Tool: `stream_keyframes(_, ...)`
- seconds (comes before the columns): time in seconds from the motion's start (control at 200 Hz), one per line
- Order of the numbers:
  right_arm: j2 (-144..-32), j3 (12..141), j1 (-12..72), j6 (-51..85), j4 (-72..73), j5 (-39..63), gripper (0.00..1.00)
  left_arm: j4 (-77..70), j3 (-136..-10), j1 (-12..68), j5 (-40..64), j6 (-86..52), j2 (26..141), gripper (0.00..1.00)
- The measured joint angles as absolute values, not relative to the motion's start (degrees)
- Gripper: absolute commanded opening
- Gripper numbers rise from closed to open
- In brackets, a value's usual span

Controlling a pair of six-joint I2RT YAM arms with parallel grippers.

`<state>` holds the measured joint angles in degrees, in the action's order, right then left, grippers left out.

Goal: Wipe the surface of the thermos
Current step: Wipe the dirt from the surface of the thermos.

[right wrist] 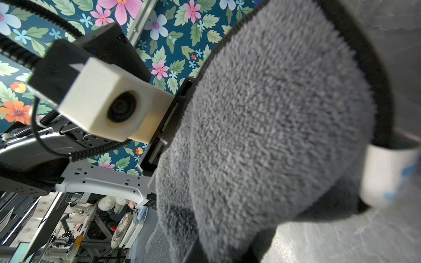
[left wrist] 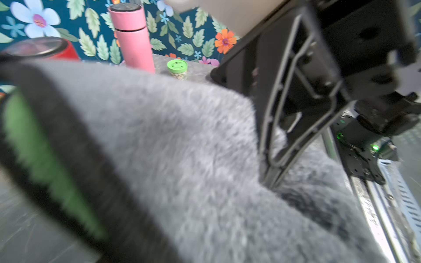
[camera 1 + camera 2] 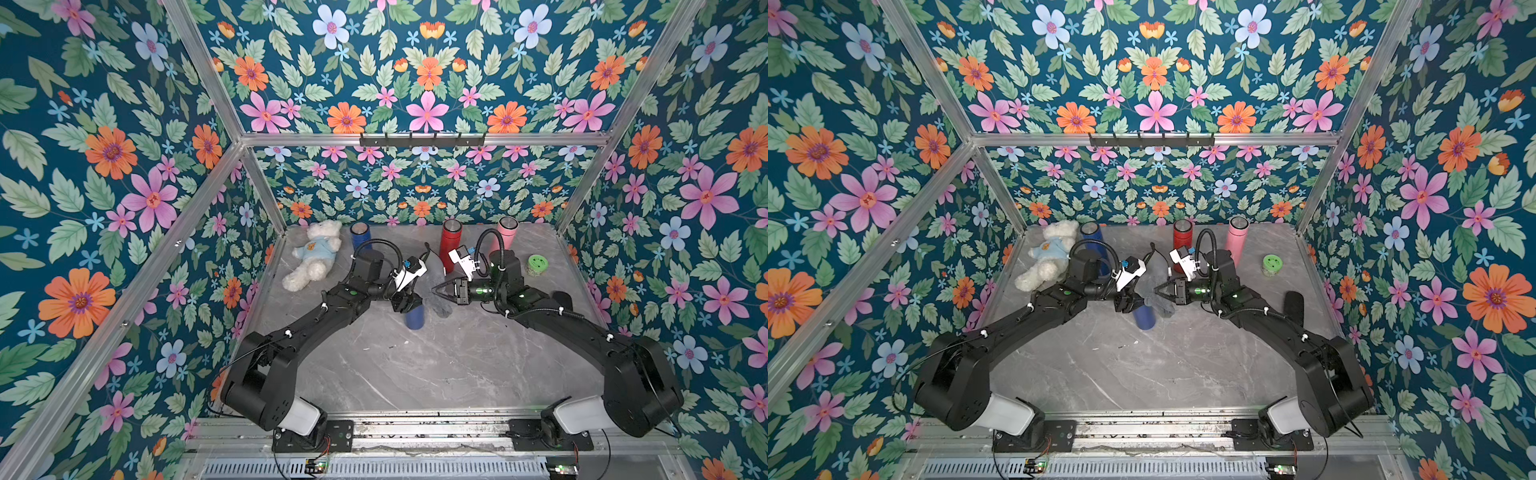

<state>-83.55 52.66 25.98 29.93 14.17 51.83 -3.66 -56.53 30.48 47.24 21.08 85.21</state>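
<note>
A dark blue thermos hangs tilted over the middle of the table, with my left gripper shut around its upper part. A grey fluffy cloth lies against the thermos on its right side. My right gripper is shut on the cloth's top. The cloth fills the left wrist view and hides the thermos and my left fingers there. In the right wrist view the cloth hides my right fingers.
Along the back wall stand a second blue thermos, a red thermos and a pink thermos. A white teddy bear lies at the back left. A green-lidded jar stands at the right.
</note>
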Motion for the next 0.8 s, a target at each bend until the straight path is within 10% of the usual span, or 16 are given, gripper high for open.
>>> stream_keyframes(0.8,-110.0,42.7,29.5,41.8,47.5,50.5,0.00,-2.3,-51.7,30.8,50.1,25.1,80.5,0.00)
